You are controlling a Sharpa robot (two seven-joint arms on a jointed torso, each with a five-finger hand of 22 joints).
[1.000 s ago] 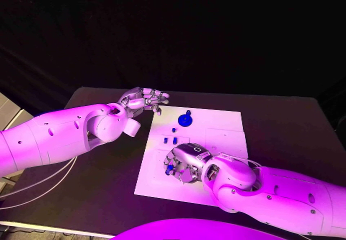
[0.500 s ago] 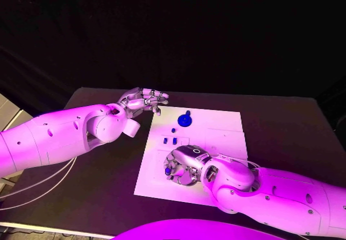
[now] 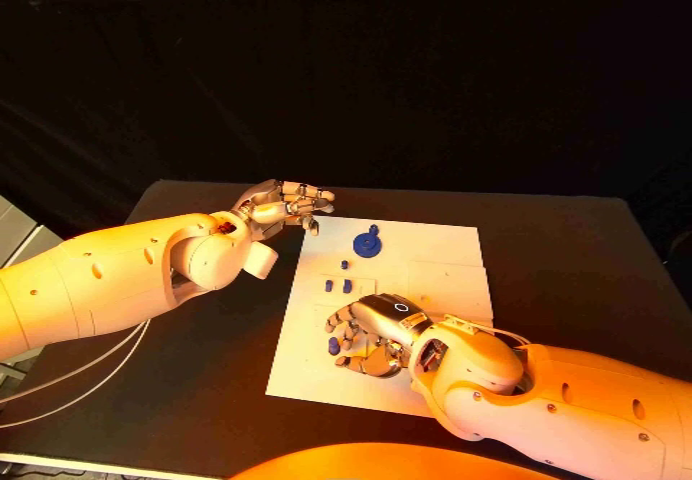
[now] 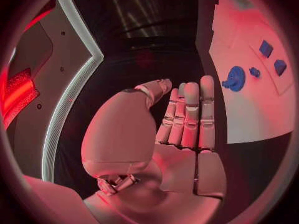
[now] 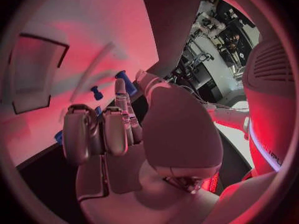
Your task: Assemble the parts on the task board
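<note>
Your task board [image 3: 440, 255], a white plate, lies in the middle of the black table [image 3: 577, 250], and both hands are at its edges. Your left hand [image 3: 286, 204] hovers off the board's far-left corner, at about 10 o'clock from the board's centre; in the left wrist view [image 4: 181, 129] its fingers lie straight and close together with the thumb alongside, and it holds nothing. Your right hand [image 3: 368, 330] sits low over the near-left part of the board, at about 7 o'clock from centre, with its fingers curled down toward the plate. A small blue part [image 3: 335, 346] shows just beside those fingers, but you cannot tell from the head view or the right wrist view [image 5: 112, 134] whether the hand grips it or only touches it. On the far half of the board, at about 11 o'clock from centre, a round blue disc with a raised hub [image 3: 369, 243] rests on the plate. Nearer you from it lie a tiny blue peg [image 3: 345, 264] and then two small blue blocks [image 3: 340, 286] side by side, all well apart from the left hand and near the right hand's knuckles.
</note>
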